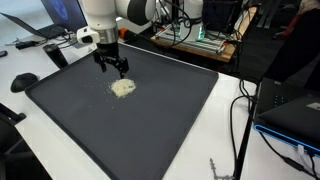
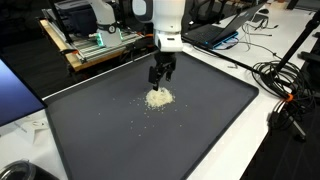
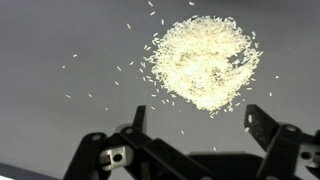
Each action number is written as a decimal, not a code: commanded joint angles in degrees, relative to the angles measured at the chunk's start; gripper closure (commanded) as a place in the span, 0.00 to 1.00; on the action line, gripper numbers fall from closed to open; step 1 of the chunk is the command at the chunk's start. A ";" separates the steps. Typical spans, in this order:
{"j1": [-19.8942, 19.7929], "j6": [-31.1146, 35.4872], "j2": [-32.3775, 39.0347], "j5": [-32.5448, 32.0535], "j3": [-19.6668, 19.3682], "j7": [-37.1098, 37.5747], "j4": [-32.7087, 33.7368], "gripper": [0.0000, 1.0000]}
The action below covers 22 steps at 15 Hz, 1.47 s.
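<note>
Mat (image 1: 150, 130) first, dark and wide, spreading out beneath my gripper (image 1: 114, 70) on every side. My gripper hangs just above it, jaws wide apart, nothing between them. Now the heap of rice (image 3: 205, 62): right under and a touch ahead of my fingertips, not touching them. Smallest, the loose grains (image 3: 128, 26), scattered beside the heap. Risk, as I judge it: drop too fast and my fingers plough in, spraying rice wider; squeeze, and it slips out.

The arm (image 1: 100, 15) is white, with smooth rounded segments and a dark band. Its gripper (image 1: 113, 67) is black, with jointed linkage fingers (image 3: 262, 122) and a silver screw (image 3: 117, 156).
</note>
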 commanded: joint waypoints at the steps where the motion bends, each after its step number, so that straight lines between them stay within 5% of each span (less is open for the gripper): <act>1: 6.77 -2.62 -2.97 -7.19 -4.58 13.27 -1.93 0.00; 5: 12.38 -8.18 -2.44 -15.18 -6.21 23.45 -0.64 0.00; 11: 15.18 -15.06 -1.42 -19.86 -3.99 27.19 -0.69 0.00; 18: 16.63 -15.91 3.19 -30.44 -2.22 27.30 -0.59 0.00; 22: 14.80 -10.02 2.88 -34.52 -1.21 27.77 -3.40 0.00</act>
